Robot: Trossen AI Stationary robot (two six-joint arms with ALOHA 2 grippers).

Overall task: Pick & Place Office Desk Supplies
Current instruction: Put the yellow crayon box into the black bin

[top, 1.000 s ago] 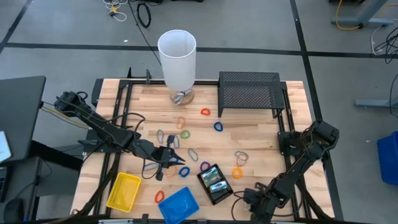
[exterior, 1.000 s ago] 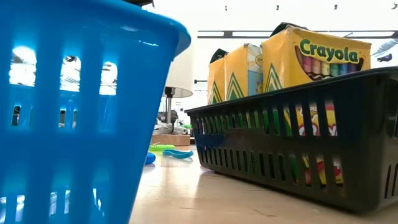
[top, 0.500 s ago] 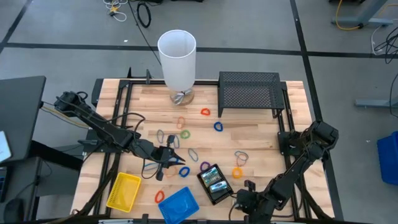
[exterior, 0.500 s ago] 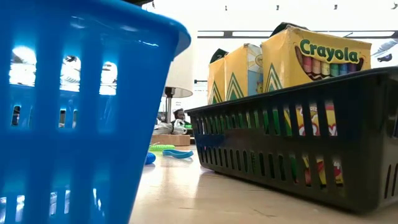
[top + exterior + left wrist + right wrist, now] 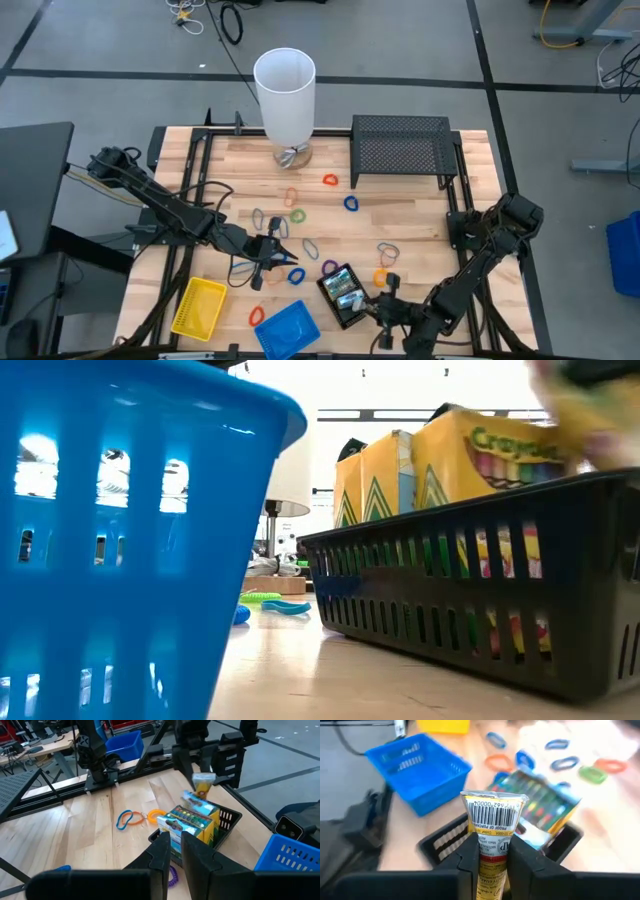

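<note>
from left to right along the near edge of the wooden table (image 5: 420,215) sit a yellow tray (image 5: 199,306), a blue tray (image 5: 285,329) with slotted walls, and a black tray (image 5: 345,296) holding green-yellow crayon boxes (image 5: 190,821) that stand upright, their printed faces showing rows of coloured crayons. small rubber-band loops (image 5: 297,215) in orange, green, blue, purple and grey lie scattered over the middle of the table. the left gripper (image 5: 282,254) hovers high over the loops near the blue tray, its fingers nearly together with nothing between them. the right gripper (image 5: 492,851) is at the near edge just right of the black tray, clamped on one more yellow crayon box (image 5: 493,827), barcode end outward. at the far side stand a tall white cylinder (image 5: 285,95) and a black mesh rack (image 5: 402,145). grey floor with dark lines and cables surrounds the table.
</note>
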